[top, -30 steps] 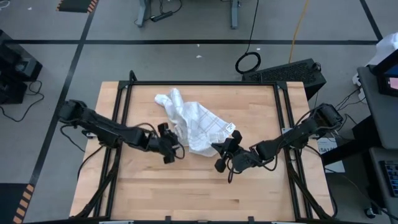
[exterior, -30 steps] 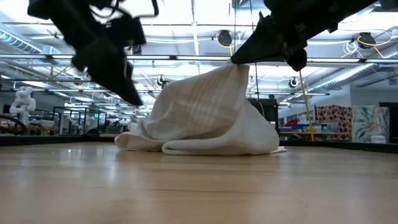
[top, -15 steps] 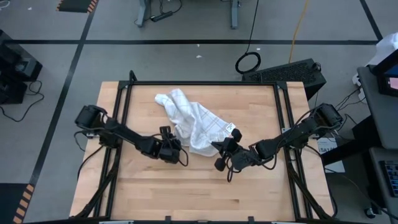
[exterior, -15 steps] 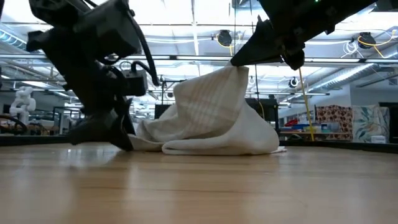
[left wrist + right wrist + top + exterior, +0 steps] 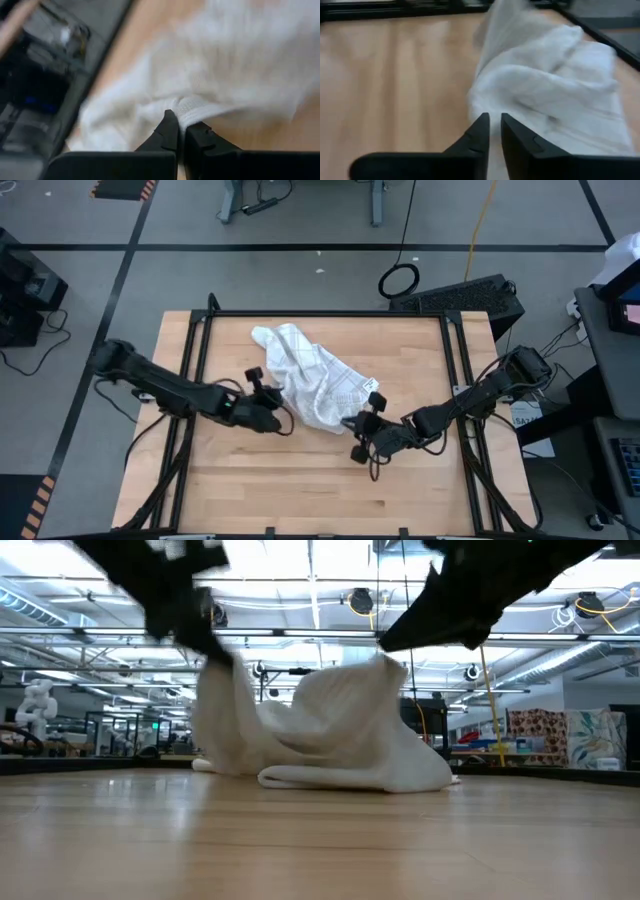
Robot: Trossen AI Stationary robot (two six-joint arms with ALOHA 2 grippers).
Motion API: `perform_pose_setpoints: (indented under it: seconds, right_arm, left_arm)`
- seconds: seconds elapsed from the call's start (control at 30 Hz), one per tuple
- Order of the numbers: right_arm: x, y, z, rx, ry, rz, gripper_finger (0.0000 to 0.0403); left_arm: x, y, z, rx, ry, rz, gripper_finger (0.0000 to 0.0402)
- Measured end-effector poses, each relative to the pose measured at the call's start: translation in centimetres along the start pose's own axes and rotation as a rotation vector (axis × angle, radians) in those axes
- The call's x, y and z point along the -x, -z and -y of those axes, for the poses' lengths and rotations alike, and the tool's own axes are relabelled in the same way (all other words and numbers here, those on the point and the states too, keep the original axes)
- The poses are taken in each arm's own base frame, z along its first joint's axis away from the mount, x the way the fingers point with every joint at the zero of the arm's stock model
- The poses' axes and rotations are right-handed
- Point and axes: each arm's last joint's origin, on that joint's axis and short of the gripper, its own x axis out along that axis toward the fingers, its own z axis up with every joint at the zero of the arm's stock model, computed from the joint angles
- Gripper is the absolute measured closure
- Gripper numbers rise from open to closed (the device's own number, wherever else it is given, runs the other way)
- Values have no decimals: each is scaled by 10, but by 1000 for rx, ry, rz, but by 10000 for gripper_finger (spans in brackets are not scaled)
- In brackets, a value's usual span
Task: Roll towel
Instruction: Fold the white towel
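- Seen from above, the towel [image 5: 312, 377] lies crumpled near the middle of the wooden table [image 5: 420, 490], between the two arms; this view shows its fine dark check lines.
- The low view adds height: the towel [image 5: 330, 735] rises in two peaks, one under each arm, with a sag between them and a folded edge resting on the tabletop.
- The cloth is white, thin and heavily bunched, with a twisted tail pointing toward the table's far left.
- The left gripper [image 5: 181, 131] is pinched tight on a fold at the towel's left edge, which the left wrist view shows caught between the fingertips.
- The right gripper [image 5: 494, 122] sits at the towel's right edge, its fingers parted by a narrow slit; whether cloth is between them cannot be told.
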Motion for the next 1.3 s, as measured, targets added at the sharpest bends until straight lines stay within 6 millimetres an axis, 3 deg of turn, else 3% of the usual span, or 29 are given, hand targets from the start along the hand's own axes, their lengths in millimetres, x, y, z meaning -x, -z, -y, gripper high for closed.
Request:
perform_pose_setpoints:
  seconds: [0.17,0.3,0.6,0.8,0.93,1.07,1.17,1.3]
  right_arm:
    - [12,11,-12,132,-67,-58,308]
    - [18,24,-12,177,-44,-148,264]
    - [-2,48,-18,185,40,-181,186]
    - [-29,73,-11,233,157,-244,169]
    - [-44,84,-2,234,212,-289,198]
    - [-46,77,6,212,237,-288,293]
    - [-33,57,13,213,242,-263,379]
    - [4,23,27,189,359,-138,385]
  left_arm:
    - [45,-36,-38,99,23,256,395]
    - [68,-48,-57,120,85,413,394]
    - [71,-53,-59,129,130,474,394]
    - [71,-57,-56,136,183,510,394]
    - [73,-61,-57,141,203,557,394]
    - [74,-62,-57,135,198,579,394]
    - [74,-62,-58,128,196,579,394]
    - [80,-63,-57,142,216,602,394]
